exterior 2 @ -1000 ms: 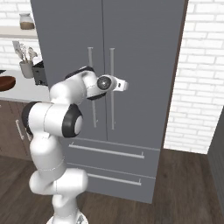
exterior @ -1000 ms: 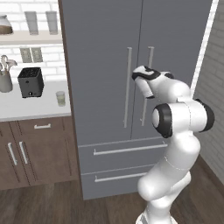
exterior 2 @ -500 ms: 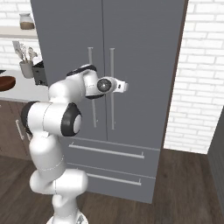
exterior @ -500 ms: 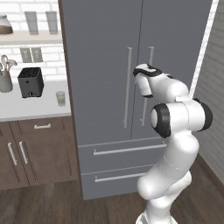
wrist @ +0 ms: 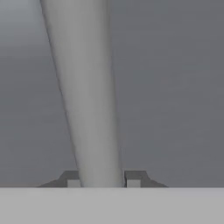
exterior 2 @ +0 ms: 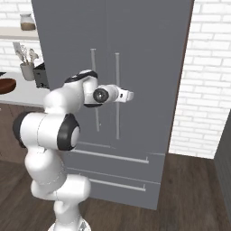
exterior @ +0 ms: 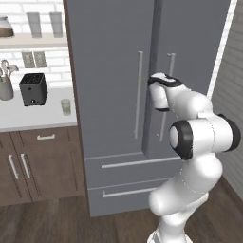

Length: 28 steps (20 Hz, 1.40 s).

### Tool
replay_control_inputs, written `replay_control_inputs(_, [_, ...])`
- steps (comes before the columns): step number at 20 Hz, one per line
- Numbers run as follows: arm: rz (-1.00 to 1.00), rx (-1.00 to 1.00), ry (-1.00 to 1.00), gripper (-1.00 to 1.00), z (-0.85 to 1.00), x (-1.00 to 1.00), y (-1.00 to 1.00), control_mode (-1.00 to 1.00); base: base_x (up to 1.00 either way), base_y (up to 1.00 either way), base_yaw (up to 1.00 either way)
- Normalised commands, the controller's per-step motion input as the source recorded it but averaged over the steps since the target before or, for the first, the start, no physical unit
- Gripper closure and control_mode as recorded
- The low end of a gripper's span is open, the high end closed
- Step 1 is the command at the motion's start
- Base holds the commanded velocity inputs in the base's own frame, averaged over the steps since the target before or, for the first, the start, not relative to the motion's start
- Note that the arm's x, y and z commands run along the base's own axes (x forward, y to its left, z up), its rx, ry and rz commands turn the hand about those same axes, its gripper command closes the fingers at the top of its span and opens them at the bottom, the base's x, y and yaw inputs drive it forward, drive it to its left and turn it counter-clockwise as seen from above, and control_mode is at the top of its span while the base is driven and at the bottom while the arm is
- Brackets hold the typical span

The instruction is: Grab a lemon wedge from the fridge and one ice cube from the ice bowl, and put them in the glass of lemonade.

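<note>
A: Where's the lemon wedge?
B: Can't see it. Prob inside the fridge point(exterior: 114, 71), left door shut, right one slightly ajar rn. That's why the gripper point(wrist: 103, 180) is on the right door's handle point(wrist: 85, 96) first: door has to open before anything gets grabbed.
A: Gripper state?
B: Closed narrow w/ the bar between its fingertips point(wrist: 133, 179), one tip each side. Looks like a firm hold, ready to keep pulling.
A: Why grab at mid height?
B: My guess: the arm reaches about level there, so a straight pull swings the door w/o twisting. In the right base view the hand point(exterior 2: 118, 94) sits square on the handle.
A: And the rest?
B: Glass of lemonade point(exterior: 65, 107) stands on the desk point(exterior: 28, 116) left of the fridge, near the edge, so easy to drop stuff in later. Ice bowl point(exterior 2: 5, 85) is farther left on the same desk. Ice cube too small to make out.
A: Progress?
B: Early, nothing fetched yet.
</note>
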Motion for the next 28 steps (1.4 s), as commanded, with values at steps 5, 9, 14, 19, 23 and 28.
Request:
replay_control_inputs(5, [-0.17,0.00,0.00,1.00,0.67,-0.80,-0.57,-1.00,0.00,0.00,0.00])
replay_control_inputs(9, [-0.21,0.00,0.00,1.00,0.94,-0.80,-0.49,-1.00,0.00,0.00,0.00])
replay_control_inputs(14, [-0.21,0.00,-0.03,-1.00,1.00,-0.80,-0.31,-1.00,0.00,0.00,0.00])
replay_control_inputs(19, [-0.14,0.00,-0.06,-1.00,1.00,-0.75,-0.04,-1.00,0.00,0.00,0.00])
replay_control_inputs(23, [-0.14,0.00,-0.02,-1.00,1.00,-0.64,0.00,-1.00,0.00,0.00,0.00])
replay_control_inputs(28, [-0.09,0.00,-0.02,-1.00,1.00,-0.71,0.12,-1.00,0.00,0.00,0.00])
